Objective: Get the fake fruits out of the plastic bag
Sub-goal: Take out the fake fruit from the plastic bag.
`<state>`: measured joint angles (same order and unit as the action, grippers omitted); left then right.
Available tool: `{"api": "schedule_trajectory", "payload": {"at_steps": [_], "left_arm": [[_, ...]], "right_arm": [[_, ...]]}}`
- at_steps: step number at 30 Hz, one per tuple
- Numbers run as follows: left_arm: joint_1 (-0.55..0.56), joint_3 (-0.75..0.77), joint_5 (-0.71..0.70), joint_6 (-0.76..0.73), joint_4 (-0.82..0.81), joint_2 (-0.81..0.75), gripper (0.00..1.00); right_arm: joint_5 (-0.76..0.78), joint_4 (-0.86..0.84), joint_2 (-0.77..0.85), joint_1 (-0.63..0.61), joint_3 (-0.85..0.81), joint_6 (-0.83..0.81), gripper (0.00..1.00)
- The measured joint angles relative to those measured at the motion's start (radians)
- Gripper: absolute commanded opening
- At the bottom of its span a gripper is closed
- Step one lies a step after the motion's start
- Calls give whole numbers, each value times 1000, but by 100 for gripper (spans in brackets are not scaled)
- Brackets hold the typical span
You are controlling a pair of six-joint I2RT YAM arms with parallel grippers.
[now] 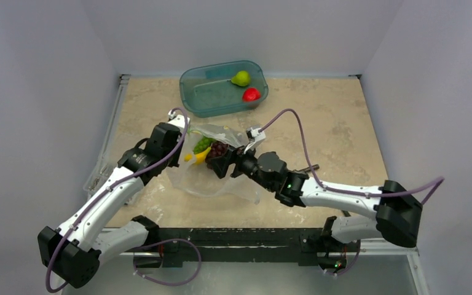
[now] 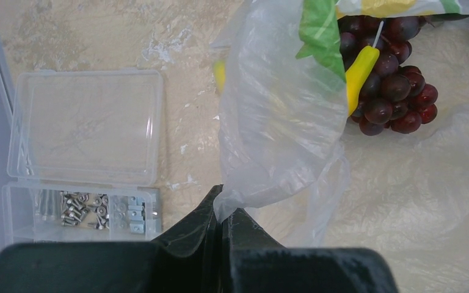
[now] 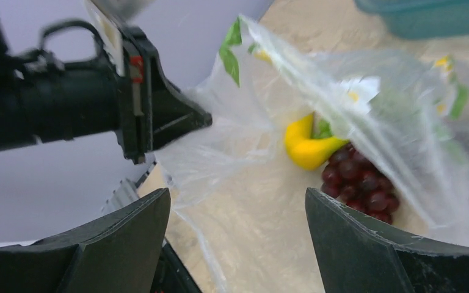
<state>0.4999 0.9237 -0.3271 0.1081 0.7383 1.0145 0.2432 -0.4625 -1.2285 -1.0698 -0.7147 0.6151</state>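
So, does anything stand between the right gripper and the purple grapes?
Nothing solid. The left gripper pinches the plastic bag up; only its drooping film partly veils the purple grapes ahead of the open right gripper.

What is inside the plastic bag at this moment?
Inside the plastic bag lie a yellow banana, a dark purple grape bunch and a green grape bunch. Bunched folds and printed film hide part of them, so more fruit underneath cannot be ruled out.

The left arm (image 1: 107, 196) reaches forward, its left claw (image 2: 221, 210) pinched shut on a fold of the plastic bag (image 2: 281, 122). The right arm (image 1: 338, 192) stretches leftward, its right claw (image 3: 237, 198) spread wide, facing the left one.
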Motion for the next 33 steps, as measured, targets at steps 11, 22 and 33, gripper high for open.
{"api": "schedule_trajectory", "payload": {"at_steps": [11, 22, 33], "left_arm": [[0, 0, -3, 0, -8, -27, 0], [0, 0, -3, -1, -15, -28, 0], [0, 0, 2, -1, -16, -33, 0]], "right_arm": [[-4, -32, -359, -40, -95, 350, 77], [47, 68, -545, -36, -240, 662, 69], [166, 167, -566, -29, -277, 769, 48]]}}
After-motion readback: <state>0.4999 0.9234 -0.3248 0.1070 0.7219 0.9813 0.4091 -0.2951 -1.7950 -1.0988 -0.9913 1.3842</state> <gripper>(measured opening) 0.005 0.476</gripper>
